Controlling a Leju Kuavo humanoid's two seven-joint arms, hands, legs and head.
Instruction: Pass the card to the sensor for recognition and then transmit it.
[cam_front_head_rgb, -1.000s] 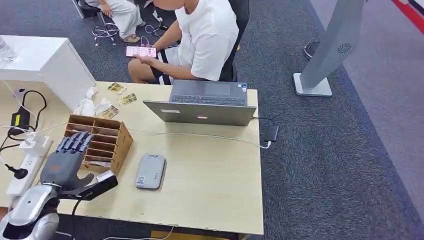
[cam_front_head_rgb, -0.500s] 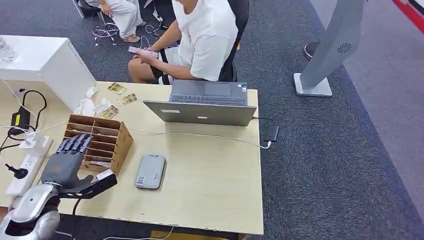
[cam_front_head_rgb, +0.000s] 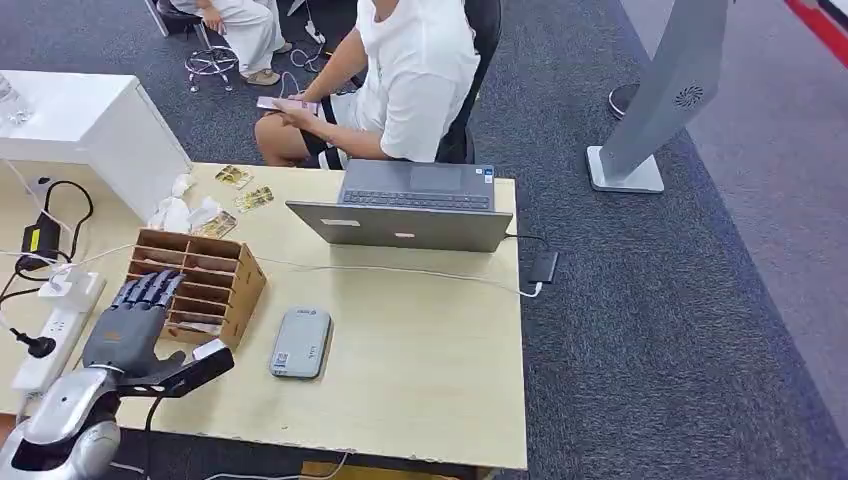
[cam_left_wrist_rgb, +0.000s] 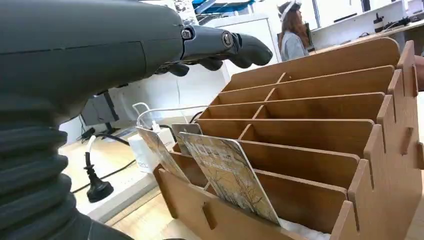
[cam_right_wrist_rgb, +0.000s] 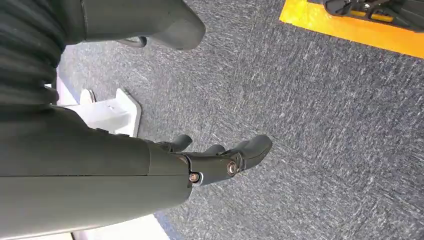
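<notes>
Fingers of the left hand (cam_front_head_rgb: 130, 322) lie straight and slightly apart, holding nothing, hovering over the near end of the slotted wooden card rack (cam_front_head_rgb: 205, 282) on the pale wooden table (cam_front_head_rgb: 420, 350); its thick grey thumb juts toward the flat grey rounded card sensor (cam_front_head_rgb: 302, 342). From the left wrist camera the dark fingertips (cam_left_wrist_rgb: 245, 47) reach out above the rack's dividers without touching them. Two printed cards (cam_left_wrist_rgb: 227, 175) stand tilted in the nearest slots of the rack, just under the hand. The sensor lies flat on the table just beside the rack, apart from it. Left of the hand a white power strip (cam_front_head_rgb: 50, 330) lies along the table with black cables plugged in. Farther back an open grey laptop (cam_front_head_rgb: 410, 210) faces away, a white cable trailing across the table to a black adapter (cam_front_head_rgb: 545, 266) at the edge. Loose cards (cam_front_head_rgb: 245, 190) lie near crumpled white paper. Beyond the table a person in a white shirt (cam_front_head_rgb: 410, 70) sits holding a phone. The right hand (cam_right_wrist_rgb: 150, 170) hangs over grey carpet (cam_right_wrist_rgb: 310, 130), fingers extended, empty.
</notes>
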